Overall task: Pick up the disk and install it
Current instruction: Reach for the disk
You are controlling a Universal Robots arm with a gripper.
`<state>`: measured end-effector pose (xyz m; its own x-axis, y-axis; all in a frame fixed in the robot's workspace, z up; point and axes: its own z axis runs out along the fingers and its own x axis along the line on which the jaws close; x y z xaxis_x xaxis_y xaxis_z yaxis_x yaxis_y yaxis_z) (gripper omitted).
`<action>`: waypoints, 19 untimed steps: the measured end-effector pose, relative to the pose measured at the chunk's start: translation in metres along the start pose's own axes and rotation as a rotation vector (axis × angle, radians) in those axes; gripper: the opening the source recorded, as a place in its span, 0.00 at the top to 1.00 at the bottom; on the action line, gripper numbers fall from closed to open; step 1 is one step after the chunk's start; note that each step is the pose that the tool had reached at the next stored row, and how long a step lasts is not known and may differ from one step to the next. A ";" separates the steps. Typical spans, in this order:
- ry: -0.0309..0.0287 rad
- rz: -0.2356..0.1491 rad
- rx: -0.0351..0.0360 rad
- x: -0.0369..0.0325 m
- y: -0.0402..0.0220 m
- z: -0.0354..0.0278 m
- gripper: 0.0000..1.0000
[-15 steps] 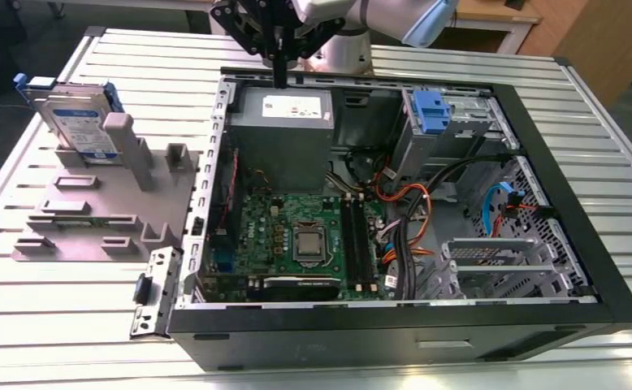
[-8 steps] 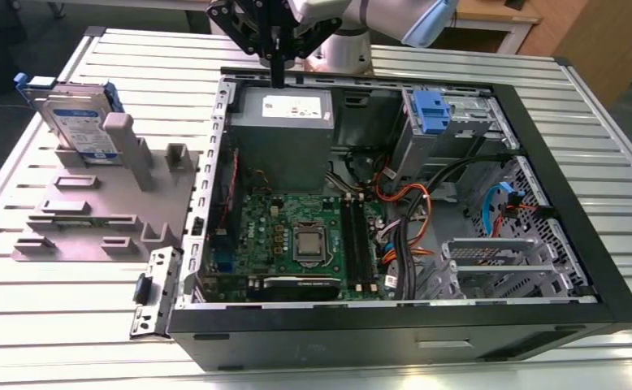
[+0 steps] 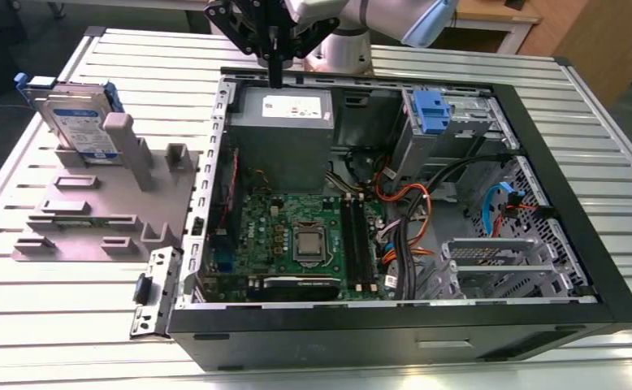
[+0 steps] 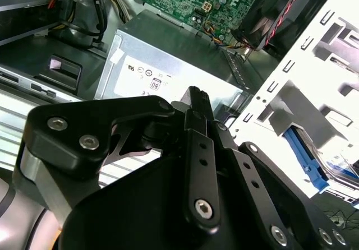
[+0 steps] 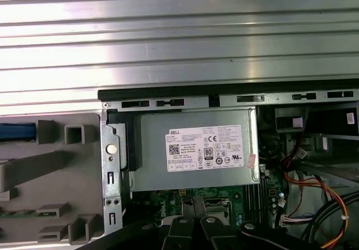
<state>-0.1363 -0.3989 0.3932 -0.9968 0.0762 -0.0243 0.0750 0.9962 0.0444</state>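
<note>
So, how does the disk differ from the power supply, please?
The disk stands upright in the grey stand outside the case; the power supply lies inside it. The disk is smaller, with blue rails; the power supply is a plain grey box. Both carry labels.

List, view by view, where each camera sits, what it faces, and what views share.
Exterior view: off the arm, looking down on the computer case and the disk standing in a grey fixture; the gripper hangs over the case's rim.
First wrist view: on the wrist, looking down at the power supply, gripper links in front.
Second wrist view: on the wrist, behind the gripper, facing the case interior.
Both wrist views share the power supply.
</note>
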 end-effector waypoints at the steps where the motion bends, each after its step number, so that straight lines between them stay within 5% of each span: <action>1: 0.0001 0.000 0.0001 0.0003 0.0000 -0.0001 0.89; 12: 0.0000 0.000 0.0001 0.0027 -0.0002 -0.0001 0.89; 14: 0.0000 0.000 0.0000 0.0155 -0.0012 -0.0004 0.89; 19: 0.0000 0.000 0.0001 0.0165 -0.0012 -0.0005 0.89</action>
<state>-0.1528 -0.3989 0.3932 -0.9968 0.0762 -0.0243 0.0751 0.9962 0.0443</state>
